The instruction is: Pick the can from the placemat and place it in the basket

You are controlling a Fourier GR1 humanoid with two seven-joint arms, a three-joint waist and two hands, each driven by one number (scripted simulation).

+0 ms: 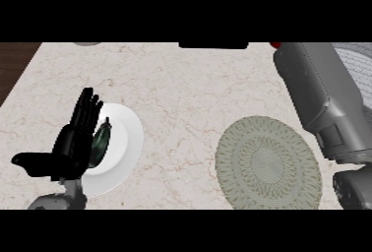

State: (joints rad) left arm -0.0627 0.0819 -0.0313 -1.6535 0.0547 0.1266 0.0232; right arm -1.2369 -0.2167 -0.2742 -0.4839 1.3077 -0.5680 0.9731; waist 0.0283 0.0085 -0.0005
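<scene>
Left hand: open and at rest near the left edge, its fingers straight and close together, pointing at the far side, thumb stuck out sideways.
Under those fingers: a white plate, with something dark green lying on it just beside the fingers and half hidden by them. I cannot tell what it is.
Placemat: round and woven, well apart from the fingers on their palm side. No can stands on it.
Can: all I make out is a red sliver at the far edge, far from the left fingers and right against the far end of the right forearm. I take it for the can, but cannot be sure.
Right hand: past the top edge, so I cannot tell how its fingers stand.
Basket: a ribbed grey surface beyond the right forearm, farthest of all from the left fingers. It looks like the basket.
Black strip: sits at the far edge of the counter. I cannot tell what it is.
Stage, as I judge it: the can is off the placemat and near the basket, so what's left is setting it in and letting go.
How the can should handle: stiff, fairly light, smooth-walled and so slippery. It is likely to roll if laid down, and thin walls may dent.
Where to hold: round the middle of the side wall, thumb opposite fingers, can kept upright.
</scene>
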